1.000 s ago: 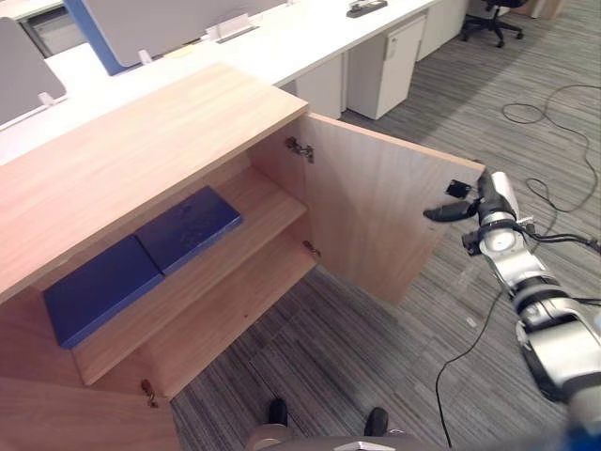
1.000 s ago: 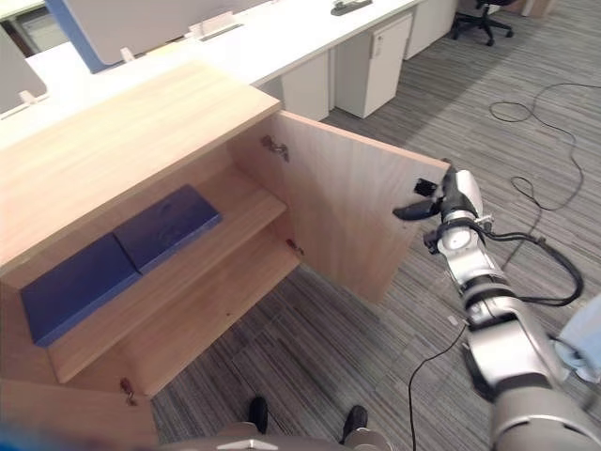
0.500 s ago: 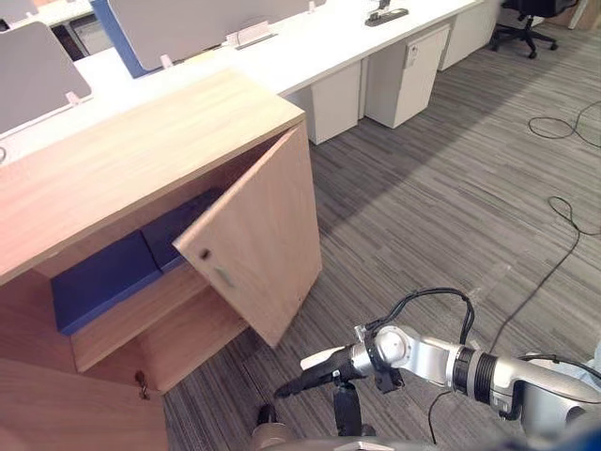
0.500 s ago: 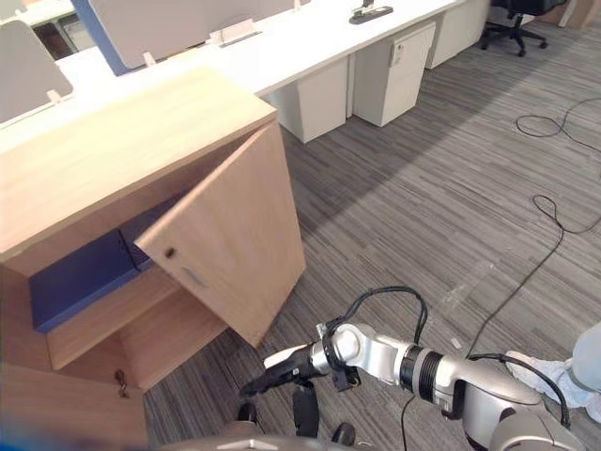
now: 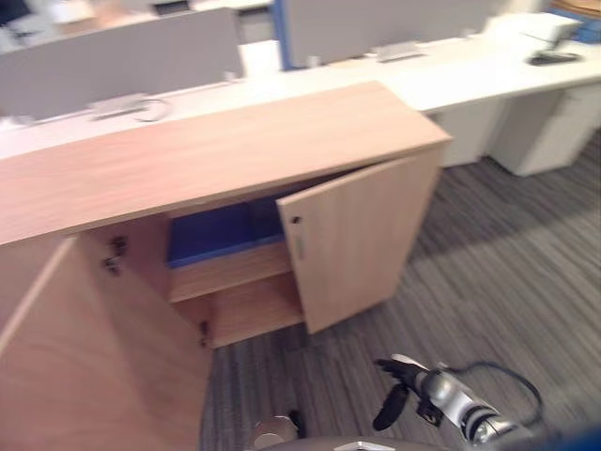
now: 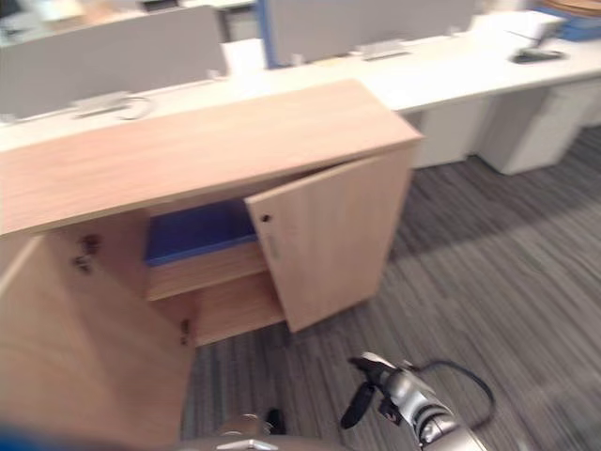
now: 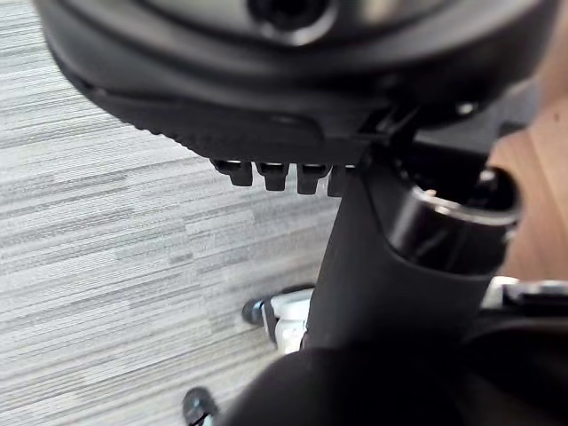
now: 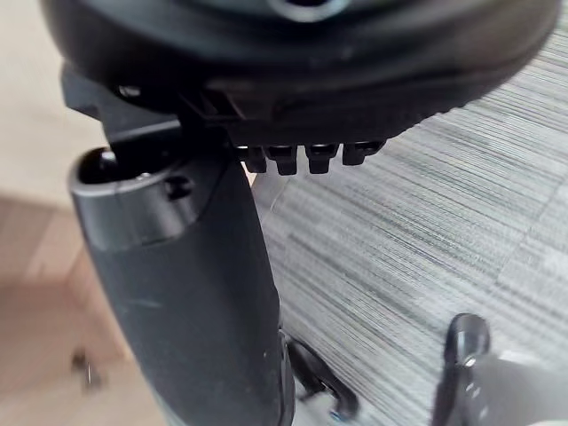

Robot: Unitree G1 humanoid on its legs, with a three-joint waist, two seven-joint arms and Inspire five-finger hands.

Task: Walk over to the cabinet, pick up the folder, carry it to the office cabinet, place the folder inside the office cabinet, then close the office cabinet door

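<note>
Hanging empty, fingers loose, the right robot hand (image 5: pixel 392 406) is clear of the half-shut door (image 5: pixel 362 240); folder (image 5: pixel 211 235) lies inside cabinet (image 5: pixel 207 155).

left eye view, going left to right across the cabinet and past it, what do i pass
left door, swung open → blue folder on the shelf → right door, partly open → white desk pedestal
</note>
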